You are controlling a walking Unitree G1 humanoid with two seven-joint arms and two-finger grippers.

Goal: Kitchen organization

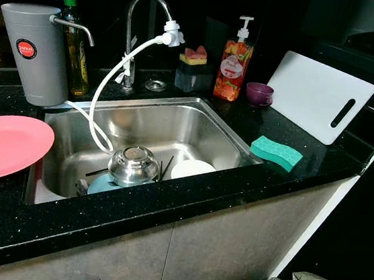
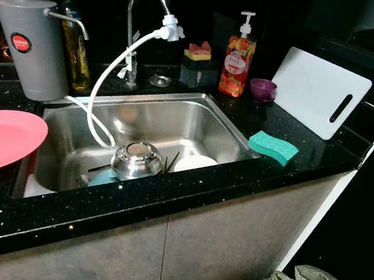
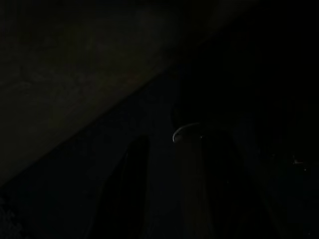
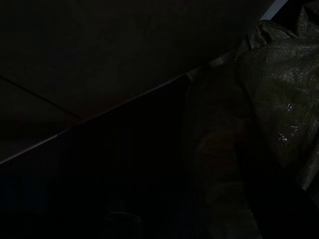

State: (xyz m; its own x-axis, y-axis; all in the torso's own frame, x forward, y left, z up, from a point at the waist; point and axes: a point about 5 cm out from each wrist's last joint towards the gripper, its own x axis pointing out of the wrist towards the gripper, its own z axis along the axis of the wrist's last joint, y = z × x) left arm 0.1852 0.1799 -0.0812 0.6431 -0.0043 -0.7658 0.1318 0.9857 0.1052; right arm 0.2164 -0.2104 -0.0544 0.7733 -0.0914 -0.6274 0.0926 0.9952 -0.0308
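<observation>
Dishes sit piled in the sink (image 1: 196,117): a steel bowl (image 1: 133,164) upside down on a blue dish (image 1: 101,183), a white plate (image 1: 192,169) beside it. Left of the sink, a pink plate (image 1: 4,146) lies on the bench (image 1: 295,135); right of it, a green sponge (image 1: 277,152). Both arms hang idle in shade, and whether the jaws are open cannot be told. Risk: the domed bowl could slip from a pinch, and the hose (image 1: 105,87) hanging over the sink could snag a reaching arm.

pink plate (image 1: 4,146), speckled black table (image 1: 166,205), silver sink (image 1: 175,128), teal sponge (image 1: 277,152), white board (image 1: 317,94), purple cup (image 1: 258,93), grey filter (image 1: 35,52) with red badge, orange soap bottle (image 1: 233,67)
</observation>
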